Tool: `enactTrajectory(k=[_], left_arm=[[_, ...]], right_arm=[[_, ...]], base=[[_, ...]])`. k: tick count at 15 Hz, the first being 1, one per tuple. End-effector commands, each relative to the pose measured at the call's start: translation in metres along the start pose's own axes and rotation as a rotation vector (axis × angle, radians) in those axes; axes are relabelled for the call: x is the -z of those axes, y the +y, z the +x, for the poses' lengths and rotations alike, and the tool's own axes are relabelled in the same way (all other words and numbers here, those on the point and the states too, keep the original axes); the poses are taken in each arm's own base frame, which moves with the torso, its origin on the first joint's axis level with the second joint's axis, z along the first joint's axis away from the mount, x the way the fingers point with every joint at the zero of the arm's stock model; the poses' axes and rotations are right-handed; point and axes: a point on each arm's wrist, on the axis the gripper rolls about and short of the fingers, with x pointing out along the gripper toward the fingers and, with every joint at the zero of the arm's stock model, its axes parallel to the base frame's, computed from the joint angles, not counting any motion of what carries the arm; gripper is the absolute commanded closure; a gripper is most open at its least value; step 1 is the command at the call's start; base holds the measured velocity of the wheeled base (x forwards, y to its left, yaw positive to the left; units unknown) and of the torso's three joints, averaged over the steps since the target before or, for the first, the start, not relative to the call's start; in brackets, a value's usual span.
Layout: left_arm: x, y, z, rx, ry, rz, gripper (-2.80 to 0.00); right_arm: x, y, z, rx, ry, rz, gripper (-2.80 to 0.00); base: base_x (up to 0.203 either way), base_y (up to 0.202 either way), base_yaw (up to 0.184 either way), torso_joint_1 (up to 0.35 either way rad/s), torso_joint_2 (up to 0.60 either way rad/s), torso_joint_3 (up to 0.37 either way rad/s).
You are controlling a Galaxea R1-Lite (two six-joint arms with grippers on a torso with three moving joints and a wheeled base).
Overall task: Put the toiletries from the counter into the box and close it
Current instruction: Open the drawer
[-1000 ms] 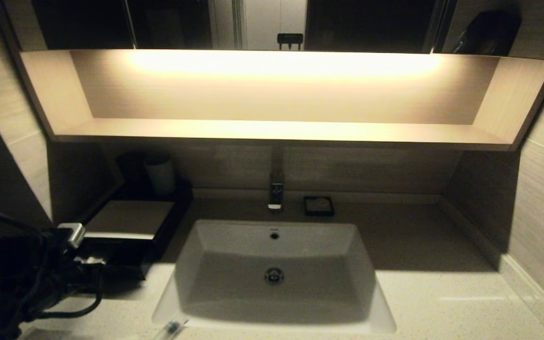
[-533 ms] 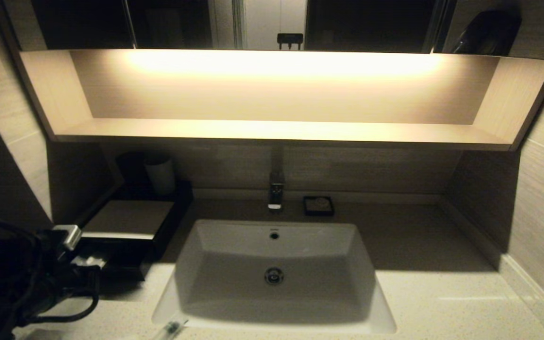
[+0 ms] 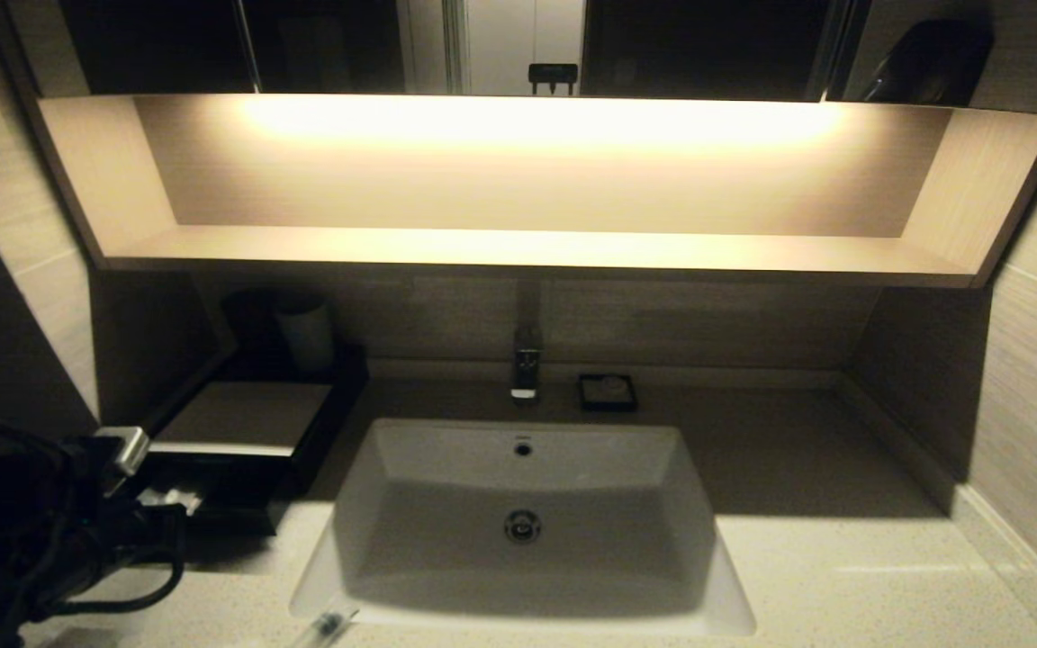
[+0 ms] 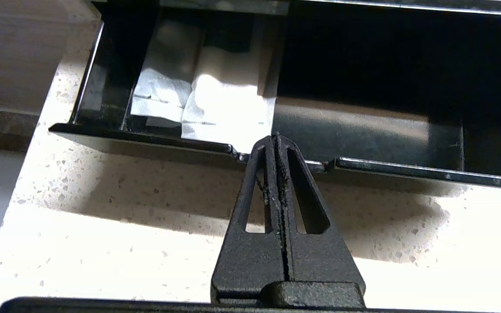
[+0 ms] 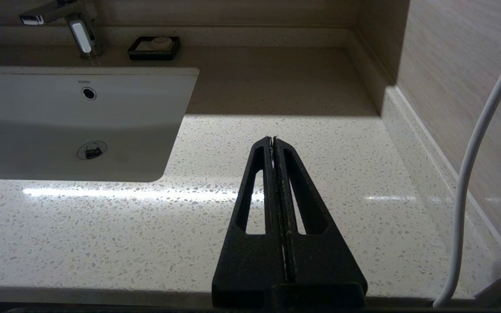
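Note:
The black box (image 3: pixel 244 421) with its pale top panel stands at the counter's (image 3: pixel 843 576) left, its shallow drawer (image 4: pixel 385 130) pulled out. Two white sachets (image 4: pixel 215 104) lie in one end of the drawer; the rest of it looks dark and bare. My left gripper (image 4: pixel 275 138) is shut with nothing in it, its tips at the notch in the drawer's front rim. A slim clear-wrapped stick (image 3: pixel 325 625) lies on the counter by the basin's front left corner. My right gripper (image 5: pixel 273 140) is shut and empty, low over the counter right of the basin.
The white basin (image 3: pixel 523 486) fills the counter's middle, with the tap (image 3: pixel 526 364) and a small black dish (image 3: pixel 607 392) behind it. A pale cup (image 3: pixel 306 333) stands behind the box. A lit shelf (image 3: pixel 518 247) overhangs. A white cable (image 5: pixel 472 174) hangs by the right wall.
My left arm has drifted slightly to the left and lower beside the box. The drawer stays pulled out and the stick on the counter has not moved.

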Motion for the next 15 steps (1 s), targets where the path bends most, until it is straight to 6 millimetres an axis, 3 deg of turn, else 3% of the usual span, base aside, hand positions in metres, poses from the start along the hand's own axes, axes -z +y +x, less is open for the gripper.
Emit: enactTrajectory(k=[1, 15], left_arm=[[-0.003, 0.001, 0.005, 0.001, -0.008, 0.001, 0.00], [-0.020, 0.002, 0.026, 0.027, 0.052, -0.008, 0.00]], right_arm=[[0.000, 0.000, 0.000, 0.000, 0.000, 0.000, 0.00], [0.000, 0.000, 0.000, 0.000, 0.000, 0.000, 0.00]], base=[[0.000, 0.000, 0.000, 0.000, 0.00, 0.000], [0.000, 0.000, 0.000, 0.000, 0.00, 0.000]])
